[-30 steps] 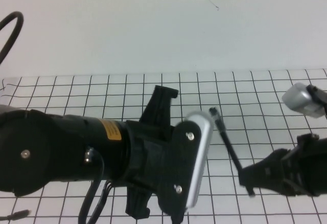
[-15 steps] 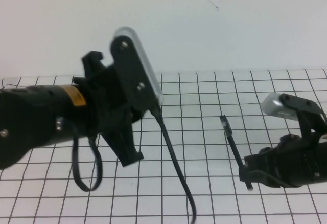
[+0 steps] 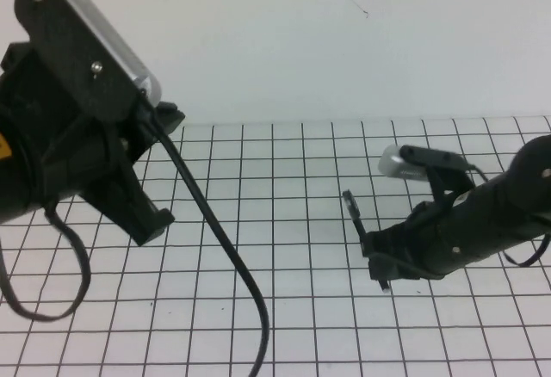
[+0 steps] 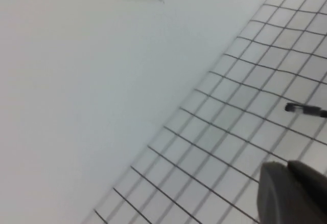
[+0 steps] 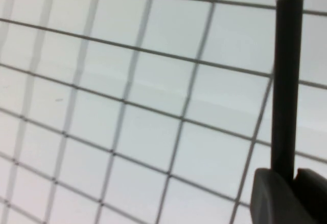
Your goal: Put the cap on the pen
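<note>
Your right end effector [image 3: 379, 261] clamps the pen [image 3: 357, 222] above the gridded surface [image 3: 284, 248] (pen tilted). Left end effector [image 3: 151, 166], raised at left: fingers shut, empty.

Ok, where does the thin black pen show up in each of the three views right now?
High view: the thin black stick pen is right of centre, clamped in the right gripper, above the grid mat; left gripper at far left.
Left wrist view: one end of the pen pokes in at the right edge.
Right wrist view: its shaft runs upright near the right edge.
Shared landmark: the mat's black grid lines.
</note>
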Robot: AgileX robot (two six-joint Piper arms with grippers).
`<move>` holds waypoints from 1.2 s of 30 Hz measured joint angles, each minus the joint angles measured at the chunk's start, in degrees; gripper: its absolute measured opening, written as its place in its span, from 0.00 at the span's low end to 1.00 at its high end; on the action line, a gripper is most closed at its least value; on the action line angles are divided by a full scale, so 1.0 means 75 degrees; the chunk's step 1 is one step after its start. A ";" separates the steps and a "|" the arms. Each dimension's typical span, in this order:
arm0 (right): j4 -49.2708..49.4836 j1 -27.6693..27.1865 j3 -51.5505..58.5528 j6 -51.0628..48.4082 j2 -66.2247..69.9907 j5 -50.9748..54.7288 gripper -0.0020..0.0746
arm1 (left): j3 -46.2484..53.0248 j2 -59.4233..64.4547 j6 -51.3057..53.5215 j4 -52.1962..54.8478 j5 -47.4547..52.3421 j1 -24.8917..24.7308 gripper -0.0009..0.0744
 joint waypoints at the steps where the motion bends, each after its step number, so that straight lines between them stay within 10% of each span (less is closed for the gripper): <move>1: 0.0000 0.0000 -0.0044 0.0000 0.0187 -0.0011 0.02 | 0.0000 -0.0015 -0.0182 0.0050 0.0127 0.0000 0.01; 10: -0.0018 0.0000 -0.0520 -0.0344 0.1089 0.1048 0.05 | 0.0004 -0.0355 -0.0532 0.0892 0.0839 0.0000 0.01; 20: 0.0003 0.0000 -0.1013 -0.0094 0.1076 0.1901 0.47 | 0.0591 -0.1346 -0.0891 0.0813 0.0873 0.0000 0.01; 25: -0.0197 0.0000 -0.1215 -0.0015 0.0641 0.2461 0.39 | 0.1770 -0.2576 -0.0865 0.0800 -0.0391 0.0000 0.01; 30: -0.1774 0.0000 -0.1215 0.0701 -0.0560 0.2745 0.02 | 0.2751 -0.3707 -0.0881 0.0527 -0.1569 0.0000 0.01; 36: -0.4877 0.0000 -0.1215 0.2170 -0.2550 0.3360 0.03 | 0.3259 -0.4093 -0.0881 -0.0042 -0.1725 0.0000 0.01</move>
